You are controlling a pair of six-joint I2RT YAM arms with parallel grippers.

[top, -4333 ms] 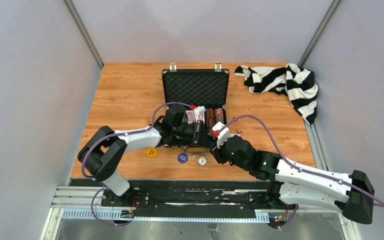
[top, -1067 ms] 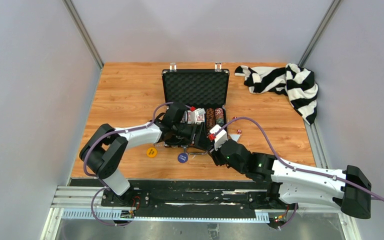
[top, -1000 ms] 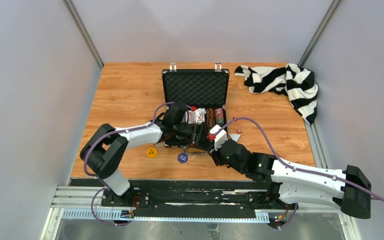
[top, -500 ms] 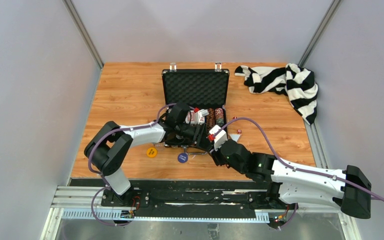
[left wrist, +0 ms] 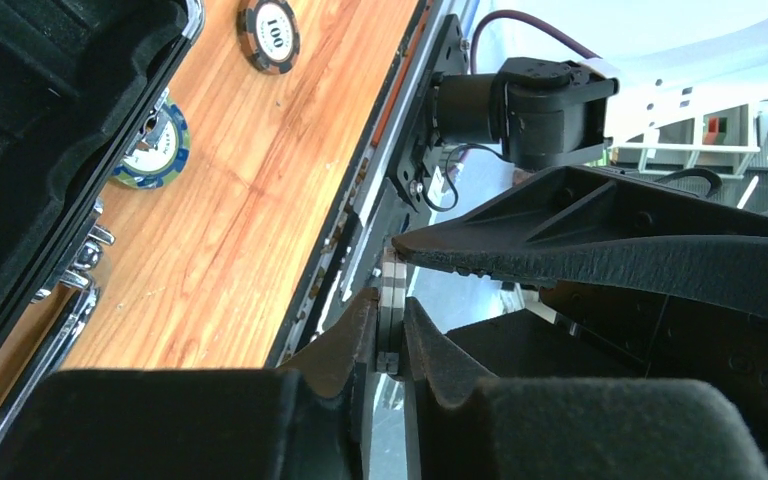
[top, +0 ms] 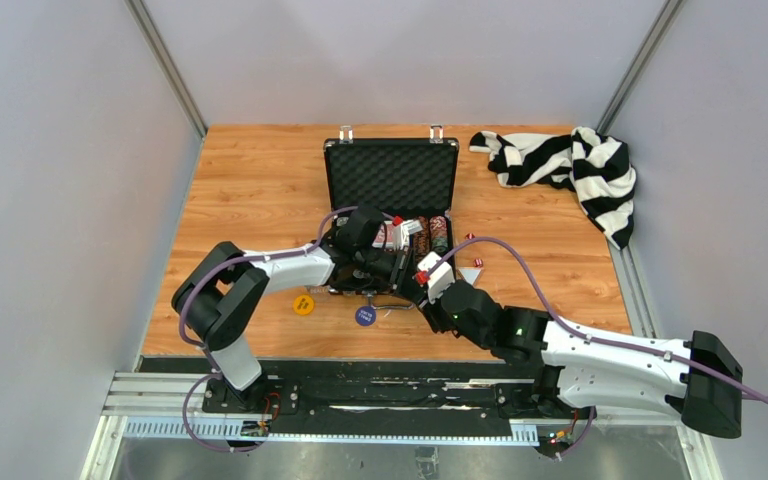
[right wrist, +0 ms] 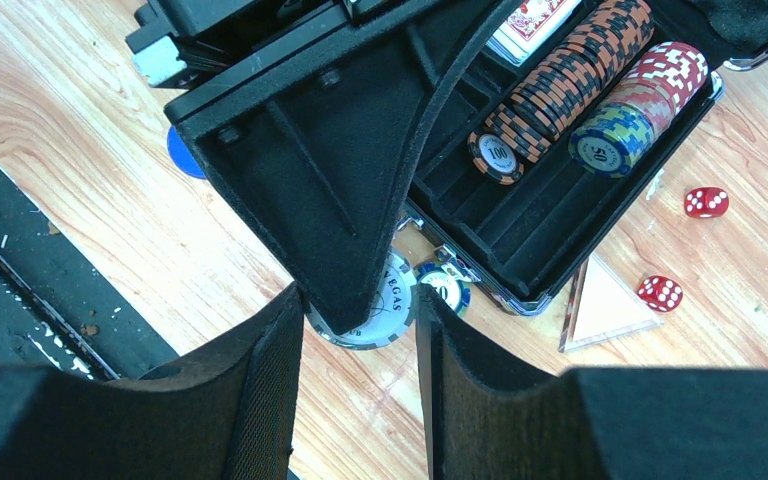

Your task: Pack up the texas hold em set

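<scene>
The black briefcase (top: pixel 390 172) lies open mid-table, with rows of chips (right wrist: pixel 570 80) and card decks (top: pixel 392 234) in its foam tray. My left gripper (top: pixel 407 268) is at the case's near edge and is shut on a thin grey-white chip (left wrist: pixel 392 318), held edge-on. My right gripper (right wrist: pixel 360 300) is closed on the white chip's rim. Its jaws stand on either side of the left gripper's finger (right wrist: pixel 330 200) and the white "VEGAS" chip (right wrist: pixel 388 312). A blue "50" chip (right wrist: pixel 446 290) lies by the case's corner. Two red dice (right wrist: pixel 706 202) lie on the wood.
A clear triangular piece (right wrist: pixel 600 305) lies by the dice. A yellow button (top: pixel 303 304) and a blue button (top: pixel 365 316) lie in front of the case. A "100" chip (left wrist: pixel 268 33) lies on the wood. The striped cloth (top: pixel 570 165) is at the back right.
My left gripper has barely moved at the case's near edge, next to the right gripper. The right arm has moved in to the left since the oldest frame, and the white chip no longer shows on the table.
</scene>
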